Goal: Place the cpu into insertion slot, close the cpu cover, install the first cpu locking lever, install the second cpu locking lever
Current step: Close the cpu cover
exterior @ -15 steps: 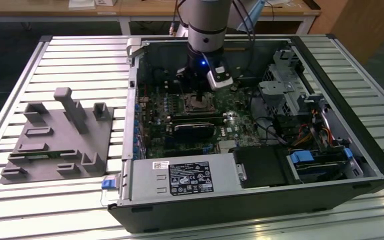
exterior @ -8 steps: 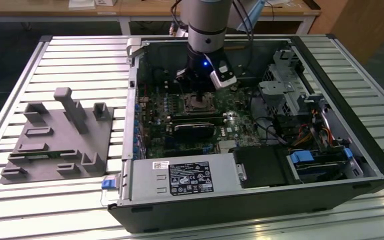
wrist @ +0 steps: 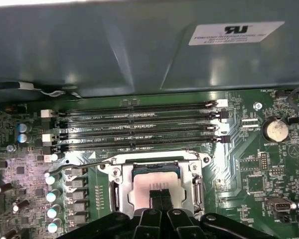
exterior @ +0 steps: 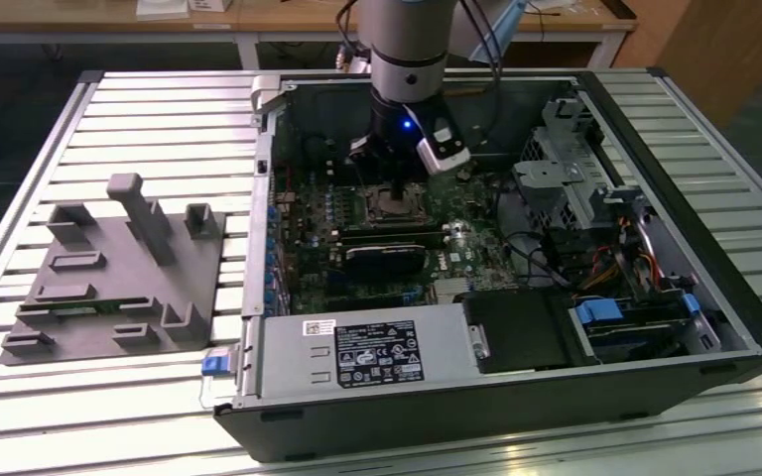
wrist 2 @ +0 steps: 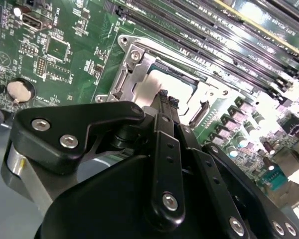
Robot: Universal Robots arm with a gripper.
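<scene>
Clearance around the insertion slot (wrist: 194, 172)

The computer case (exterior: 738, 327) lies open-topped; entry is from above only, between its walls. The hand (wrist: 163, 193), fingers pressed together, fills the room directly over the insertion slot. Memory slots (wrist: 139, 124) run just beside it, a row of upright capacitors (wrist: 52, 196) stands near one side, and a black card (exterior: 384, 260) lies near another. The drive cage (exterior: 560, 188) crowds the exterior view's right. On the table (exterior: 156, 119), a grey fixture (exterior: 116, 278) stands well apart.
</scene>
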